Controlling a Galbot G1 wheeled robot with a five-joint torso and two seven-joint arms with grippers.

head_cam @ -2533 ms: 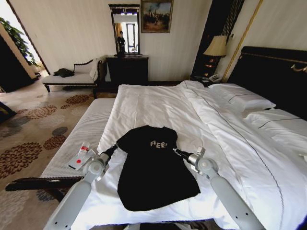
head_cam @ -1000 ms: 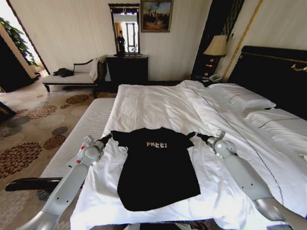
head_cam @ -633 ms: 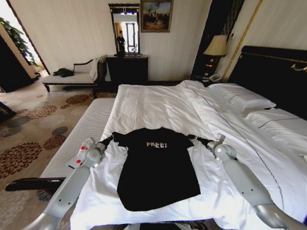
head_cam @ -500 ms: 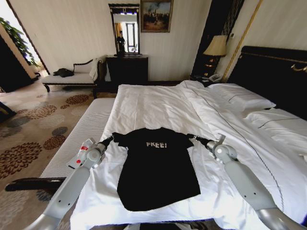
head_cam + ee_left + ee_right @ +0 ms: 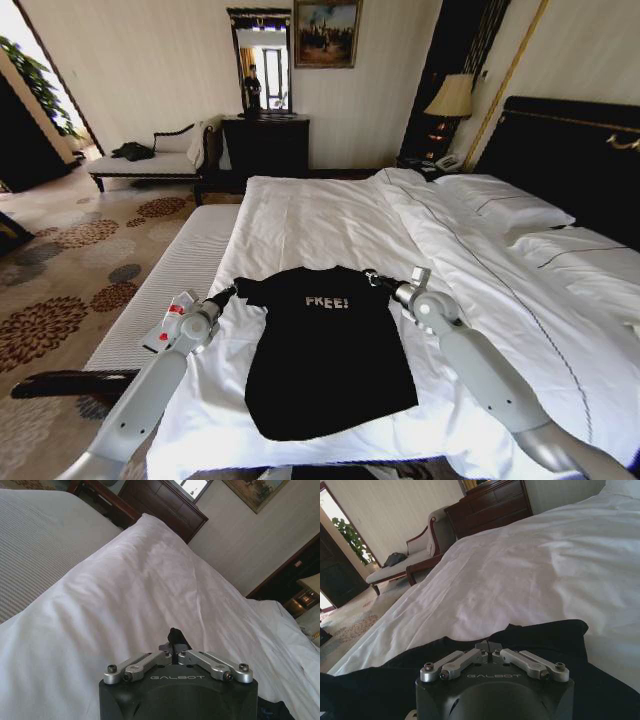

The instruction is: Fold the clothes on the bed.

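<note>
Looking down from the head view, we are seeing the black T-shirt (image 5: 325,345) lying flat on the white duvet of the bed (image 5: 330,220), near the foot edge and toward the corner beside the striped bench (image 5: 165,290), with its white lettering facing up. We are locating the left gripper (image 5: 232,291) at the shirt's left sleeve, close to the bed's edge along the bench, and the right gripper (image 5: 371,277) over the shirt's right shoulder. From this view we cannot tell the finger state of either gripper.

Turning to the left wrist view, we are seeing the left gripper (image 5: 173,641) with its fingers clenched together, a small tuft of black cloth showing between the tips. The white duvet is stretching beyond it, and the bench (image 5: 35,545) is running alongside.

Turning to the right wrist view, we are seeing the right gripper (image 5: 489,647) with its fingers drawn together, raised above the bed at the black T-shirt (image 5: 530,635), which is bunching into a fold directly ahead of the tips; whether cloth is pinched between them we cannot tell.
</note>
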